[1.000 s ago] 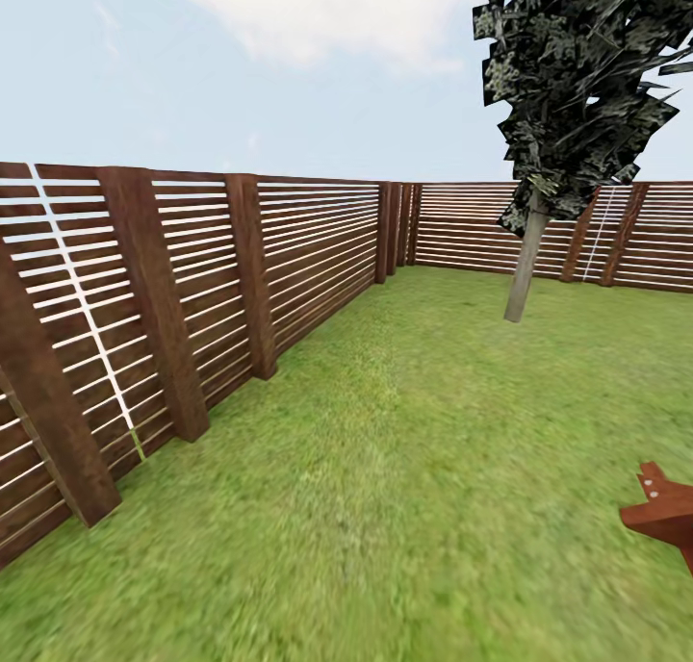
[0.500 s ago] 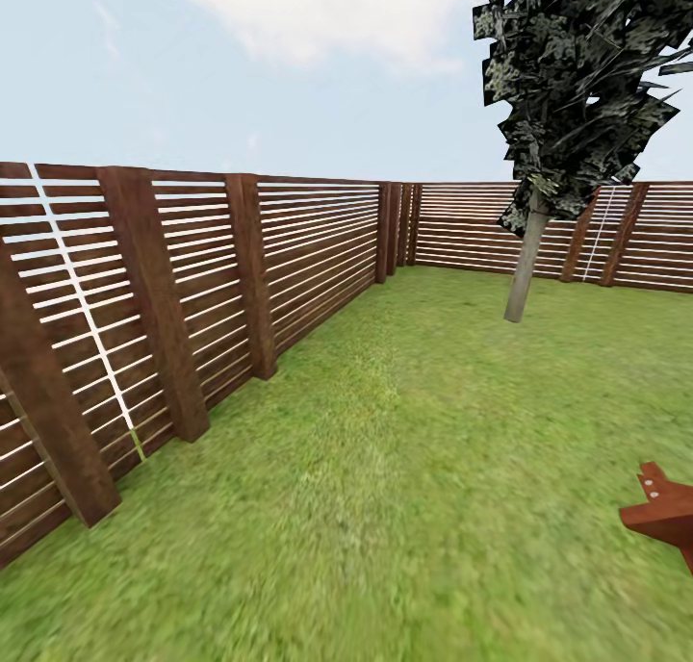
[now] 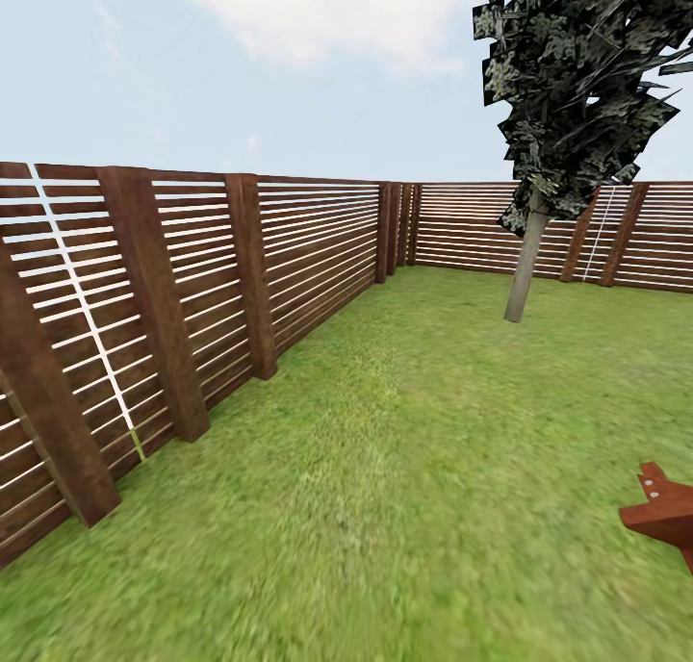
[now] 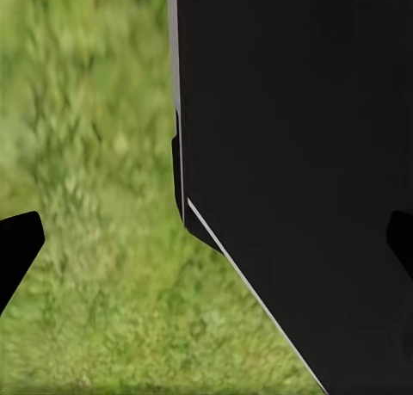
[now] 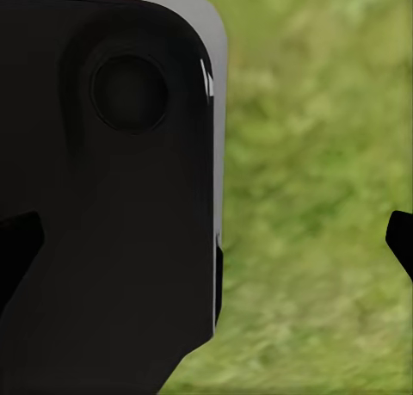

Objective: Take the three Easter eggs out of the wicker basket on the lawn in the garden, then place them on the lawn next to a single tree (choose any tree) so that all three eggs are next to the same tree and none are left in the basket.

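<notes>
The Easter eggs and the wicker basket are out of view. The lawn (image 3: 433,470) of the garden spreads ahead as short green grass. A tree (image 3: 527,258) with a pale bare trunk and a dark ragged crown stands far ahead on the right, near the back fence. In the left wrist view my left gripper (image 4: 206,249) is open over grass, fingertips (image 4: 17,249) far apart, with a black part of my body between them. My right gripper (image 5: 206,244) is open too, its fingertips (image 5: 401,240) at the picture's edges, nothing held.
A brown slatted wooden fence (image 3: 173,306) runs along the left and meets a back fence (image 3: 481,229) at a corner. A reddish-brown wooden piece (image 3: 662,513) pokes in low on the right. Grass lies between me and the tree.
</notes>
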